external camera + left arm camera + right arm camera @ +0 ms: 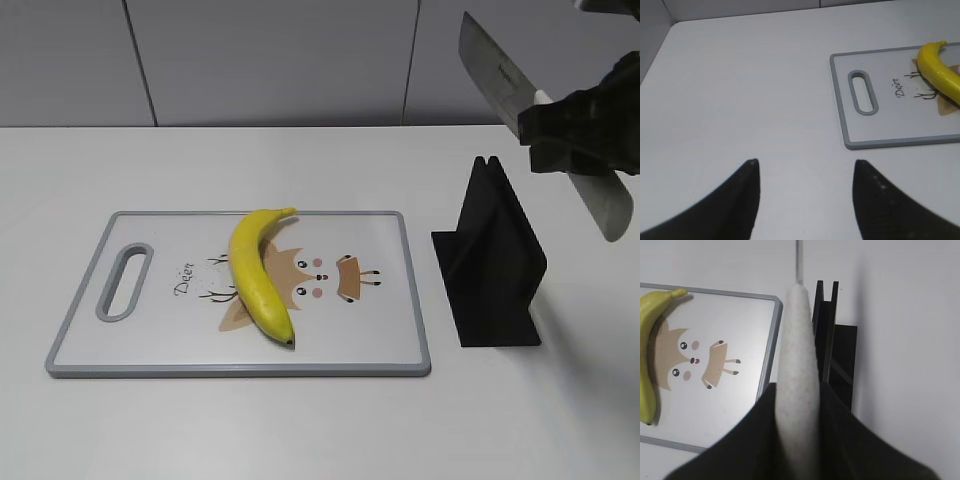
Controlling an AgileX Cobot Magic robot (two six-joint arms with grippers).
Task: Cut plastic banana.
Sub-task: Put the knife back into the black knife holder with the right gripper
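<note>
The plastic banana (258,272) lies glossy yellow on the white cutting board (400,330), dark tip toward the front. It also shows in the left wrist view (940,70) and the right wrist view (649,355). My right gripper (570,125) is shut on the white handle of a knife (495,70), held high above the black knife stand (495,260), blade pointing up and left. The handle (797,370) sits between the jaws in the right wrist view. My left gripper (805,165) is open and empty above bare table, left of the board.
The cutting board (850,125) has a grey rim, a handle slot (124,282) at its left end and a deer drawing. The black stand (832,340) is right of the board. A grey wall runs behind the white table.
</note>
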